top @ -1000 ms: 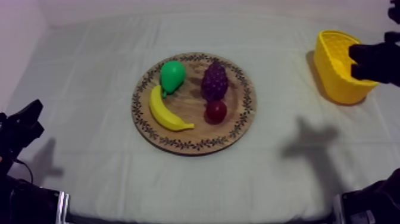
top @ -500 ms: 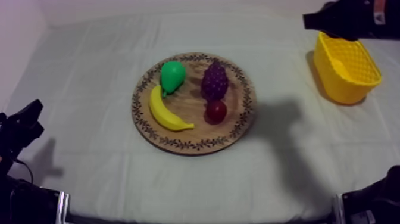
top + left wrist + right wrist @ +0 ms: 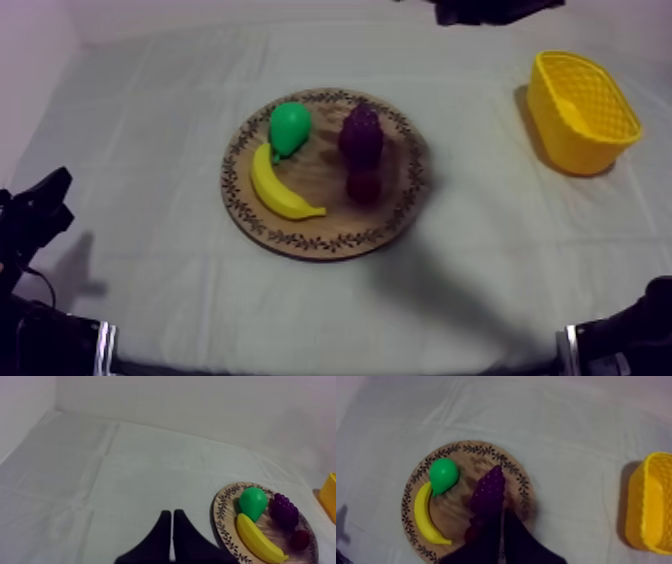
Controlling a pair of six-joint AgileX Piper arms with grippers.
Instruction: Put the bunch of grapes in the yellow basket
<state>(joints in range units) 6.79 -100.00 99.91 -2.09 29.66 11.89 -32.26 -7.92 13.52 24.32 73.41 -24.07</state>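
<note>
grey-white cloth covers the table (image 3: 150, 90), the largest thing here. at its middle lies the round wooden board (image 3: 395, 225), and well apart at my right stands the yellow basket (image 3: 580, 110), with nothing in it that i can see.

on the board, the banana (image 3: 280, 190) curves along the left side and the pear (image 3: 289, 127) sits just above it. the bunch of grapes (image 3: 360, 135) lies on the board's far right part, near the pear. the small red fruit (image 3: 363, 185) is just beside it on the near side, too close to tell whether they touch.

in its wrist view the right gripper (image 3: 501, 518) hangs high over the board, above the grapes. its fingers lie together as a narrow wedge and hold nothing. the left gripper (image 3: 172, 518) hangs above the cloth off to the left of the board, fingers likewise pressed together and empty.

my reading is that the grasp is not yet begun. the main risks:
- if the right fingers come down closed, they would jab the grapes and shove them aside instead of gripping.
- the small red fruit sits so close that a finger could catch it and roll it off the board.
- a shallow pinch on the bumpy bunch could slip on the way to the basket.
</note>
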